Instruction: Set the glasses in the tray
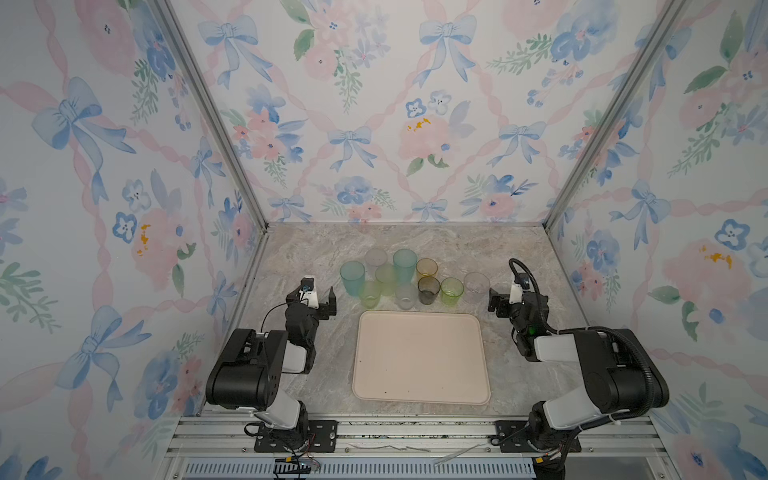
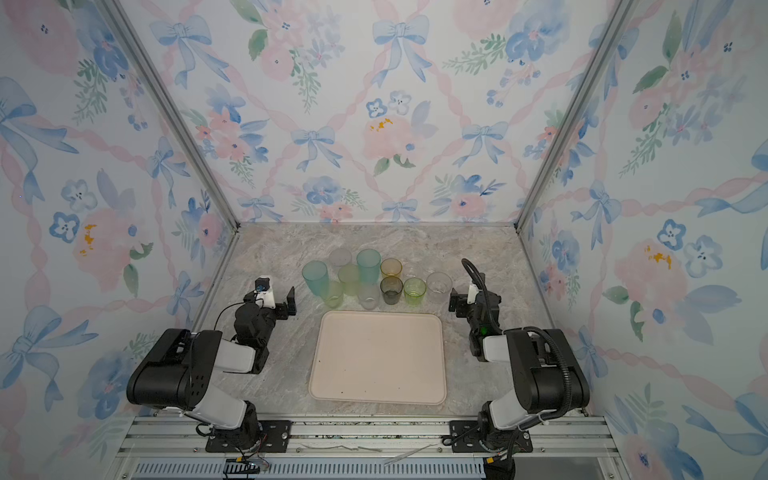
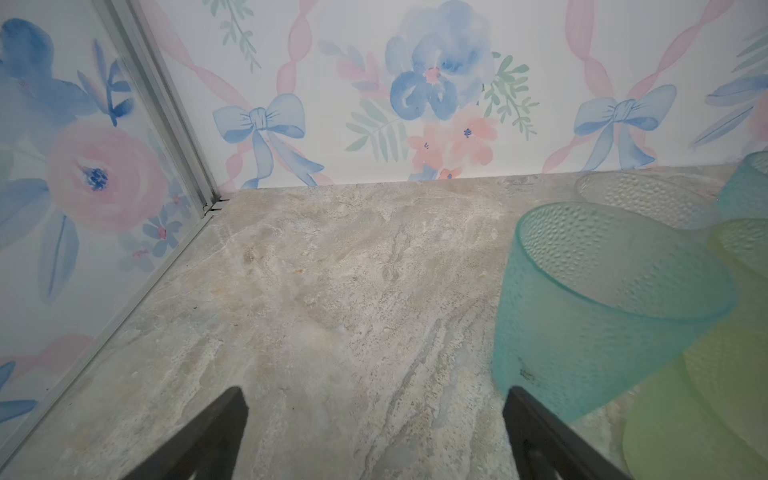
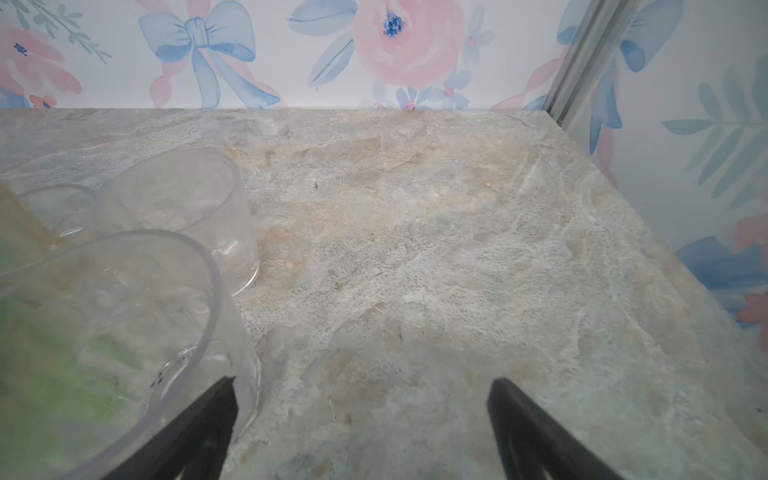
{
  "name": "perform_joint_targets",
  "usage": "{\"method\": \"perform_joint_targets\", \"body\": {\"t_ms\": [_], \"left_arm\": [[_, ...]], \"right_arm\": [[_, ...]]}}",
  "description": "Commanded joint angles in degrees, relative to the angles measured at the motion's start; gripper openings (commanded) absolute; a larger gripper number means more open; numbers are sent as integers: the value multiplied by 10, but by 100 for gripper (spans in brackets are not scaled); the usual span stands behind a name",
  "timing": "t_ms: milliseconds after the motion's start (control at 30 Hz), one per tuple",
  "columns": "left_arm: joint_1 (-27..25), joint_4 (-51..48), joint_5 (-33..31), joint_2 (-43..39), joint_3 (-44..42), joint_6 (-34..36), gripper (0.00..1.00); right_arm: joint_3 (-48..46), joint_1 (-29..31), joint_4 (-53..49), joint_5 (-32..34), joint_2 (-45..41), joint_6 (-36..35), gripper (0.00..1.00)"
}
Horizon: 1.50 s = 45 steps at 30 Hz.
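In the middle of both top views, the glasses (image 1: 404,266) stand upright in a tight cluster on the desk (image 1: 299,249). They are teal, green, amber, grey and clear, just above the pink tray (image 1: 419,365) and outside it. Left claw (image 3: 374,395) and right claw (image 4: 361,384) gape wide, holding nothing, each beside an outer glass.

Both top views look steeply down from high above the 6 o'clock edge of the worktop (image 1: 519,257) toward the back wall (image 1: 374,83), covering the whole scene. Each wrist camera sits low and close, facing that wall. The one behind the left gripper (image 3: 374,392) shares the teal glass (image 3: 602,299) at 9 o'clock of the glasses (image 1: 405,262). The one behind the right gripper (image 4: 362,380) shares the clear glass (image 4: 124,324) at 3 o'clock.
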Motion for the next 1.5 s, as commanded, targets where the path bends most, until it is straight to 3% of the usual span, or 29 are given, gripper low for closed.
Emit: {"method": "perform_joint_targets", "body": {"t_ms": [0, 400, 500, 600, 767, 933, 1067, 1233, 1367, 1467], "left_arm": [[5, 18, -6, 10, -8, 7, 98], [14, 14, 11, 9, -7, 2, 98], [23, 12, 28, 9, -6, -4, 86], [30, 5, 40, 8, -1, -9, 74], [14, -174, -2, -71, 65, -4, 56], [-55, -275, -81, -181, 120, 0, 55], [-88, -408, -112, -208, 217, -24, 54], [-102, -609, -65, -162, 390, -61, 42], [-104, -759, -36, -93, 511, -60, 33], [-104, -858, -35, -38, 581, -55, 32]], "right_arm": [[13, -6, 16, 9, 6, -6, 97], [14, -6, 15, 8, 6, -5, 97], [14, -7, 15, 5, 6, -4, 98], [13, -8, 16, 3, 5, -3, 90], [36, -21, -44, 8, -16, 16, 87], [81, -26, -138, 6, -32, 19, 78], [128, -31, -240, 2, -78, 27, 75], [273, -43, -466, -75, -137, 95, 75], [419, -24, -649, -175, -111, 119, 69], [498, 22, -743, -194, -86, 111, 67]]}}
